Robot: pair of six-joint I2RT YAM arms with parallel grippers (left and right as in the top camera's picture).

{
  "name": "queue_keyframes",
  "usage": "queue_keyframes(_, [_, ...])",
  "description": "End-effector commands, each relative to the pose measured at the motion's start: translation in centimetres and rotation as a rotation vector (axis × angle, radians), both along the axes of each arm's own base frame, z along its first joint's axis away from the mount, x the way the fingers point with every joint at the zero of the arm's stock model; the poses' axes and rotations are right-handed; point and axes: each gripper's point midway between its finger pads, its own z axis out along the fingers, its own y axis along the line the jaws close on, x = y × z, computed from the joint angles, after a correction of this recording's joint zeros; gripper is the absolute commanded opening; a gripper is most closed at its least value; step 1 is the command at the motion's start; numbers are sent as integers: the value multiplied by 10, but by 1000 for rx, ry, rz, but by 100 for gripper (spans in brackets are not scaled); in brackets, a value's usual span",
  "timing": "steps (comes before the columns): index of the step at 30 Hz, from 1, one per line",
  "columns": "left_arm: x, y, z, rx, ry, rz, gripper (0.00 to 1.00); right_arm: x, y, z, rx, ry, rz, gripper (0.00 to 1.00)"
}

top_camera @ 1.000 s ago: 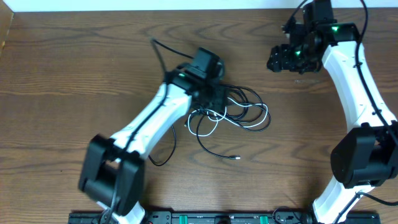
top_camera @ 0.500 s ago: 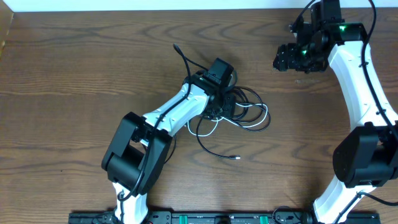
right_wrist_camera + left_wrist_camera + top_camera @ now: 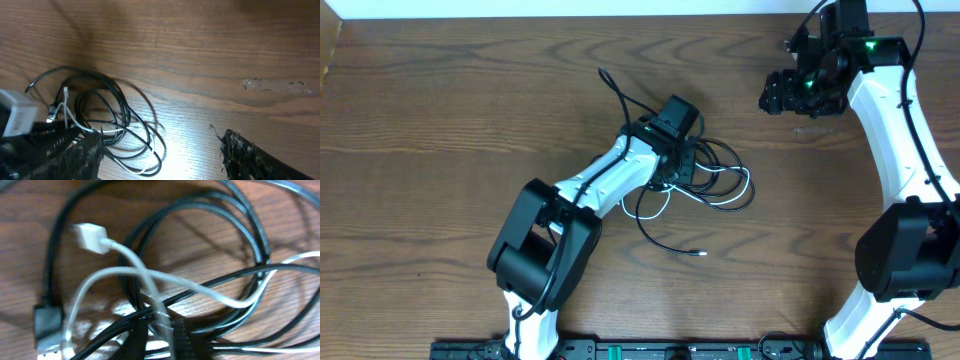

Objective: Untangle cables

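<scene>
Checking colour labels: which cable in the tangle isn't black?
The white cable, ending in the white plug; the other cords are all black.

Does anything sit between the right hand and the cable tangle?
Nothing visible: only bare table separates the right hand from the cables. The left hand sits in the tangle, shut on strands.

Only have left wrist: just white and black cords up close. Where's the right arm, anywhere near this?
Observer: No. The right gripper hangs at the table's far right, apart from the cables, jaws open, nothing between them.
Operator: Any free end outside the pile?
Observer: One black end with a small plug trails toward the near edge, clear of the loops.
Operator: Where on the pile is left?
Observer: The left gripper sits on its left side, the white loop to its right.
</scene>
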Motion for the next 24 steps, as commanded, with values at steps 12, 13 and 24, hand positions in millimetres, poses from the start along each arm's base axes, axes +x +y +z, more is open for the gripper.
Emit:
queue_keyframes(12, [24,-3,172,-181,-356,25,7,-1,19,0,85,2,54,73])
queue_keyframes(13, [22,-2,194,-214,-403,26,7,-1,22,0,90,-2,63,73])
queue_keyframes(24, [-13,54,362,-378,-821,141,7,-8,64,9,173,-40,240,72])
